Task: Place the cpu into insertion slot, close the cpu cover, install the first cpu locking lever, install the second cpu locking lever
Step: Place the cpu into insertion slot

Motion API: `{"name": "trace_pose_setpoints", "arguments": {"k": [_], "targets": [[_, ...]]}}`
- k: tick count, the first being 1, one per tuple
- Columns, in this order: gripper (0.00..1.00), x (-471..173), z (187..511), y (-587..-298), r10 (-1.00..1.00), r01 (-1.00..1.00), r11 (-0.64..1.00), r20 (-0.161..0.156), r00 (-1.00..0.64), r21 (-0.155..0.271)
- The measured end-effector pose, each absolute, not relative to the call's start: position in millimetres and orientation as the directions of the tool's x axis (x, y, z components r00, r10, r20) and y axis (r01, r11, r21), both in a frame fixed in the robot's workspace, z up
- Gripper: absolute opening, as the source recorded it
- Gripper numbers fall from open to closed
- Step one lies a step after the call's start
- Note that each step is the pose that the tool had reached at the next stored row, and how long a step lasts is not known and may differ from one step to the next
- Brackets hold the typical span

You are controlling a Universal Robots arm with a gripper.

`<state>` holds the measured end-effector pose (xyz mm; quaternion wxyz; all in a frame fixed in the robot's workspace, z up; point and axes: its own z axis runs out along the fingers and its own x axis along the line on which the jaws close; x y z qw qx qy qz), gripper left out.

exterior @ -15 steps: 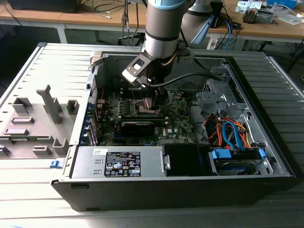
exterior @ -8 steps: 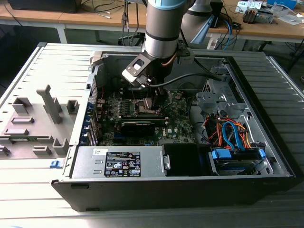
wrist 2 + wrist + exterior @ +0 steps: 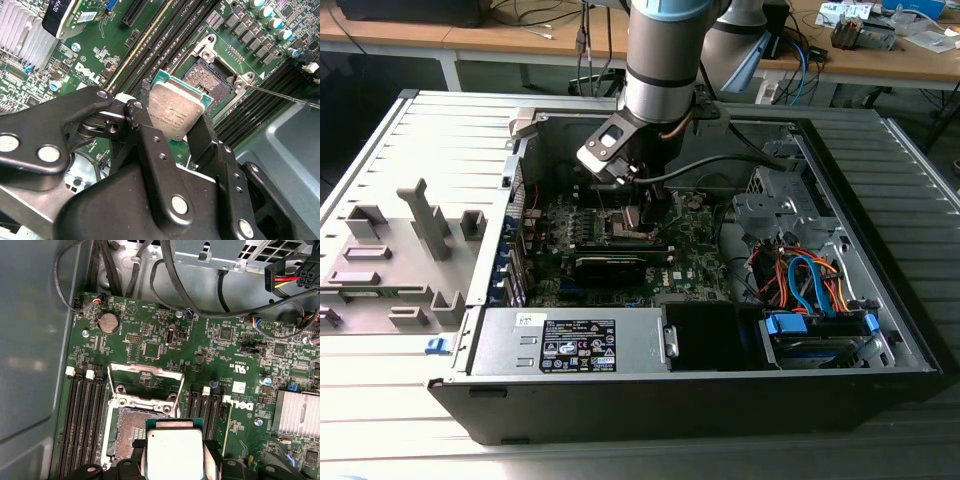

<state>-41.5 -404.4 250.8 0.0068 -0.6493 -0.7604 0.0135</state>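
Holding the cpu (image 3: 177, 112) by two of its sides, the gripper (image 3: 172, 122) is clenched on it. The chip hangs partly over the insertion slot (image 3: 210, 75) and is not yet sitting in it. The slot is open and its dark middle shows. The cpu cover (image 3: 150, 371) stands up at one edge of the slot, so it is not closed. A thin locking lever (image 3: 280, 95) sticks out free beside the slot.

So the first step, putting the chip in, looks to be the one in hand. It calls for the chip to sit flat and square with the slot.

Long black slots (image 3: 82, 425) run on both sides of the insertion slot, on the green board (image 3: 225, 355). The board has white writing near the slot, and the chip's top has faint print. A label sits on the grey box (image 3: 570, 345), well apart from the slot.
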Motion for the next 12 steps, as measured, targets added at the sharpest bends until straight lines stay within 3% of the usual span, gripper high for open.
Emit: {"name": "trace_pose_setpoints", "arguments": {"k": [12], "targets": [[0.55,-41.5,250.1,-404.4,0.99,0.99,0.14,-0.007,-0.14,-0.029]]}}
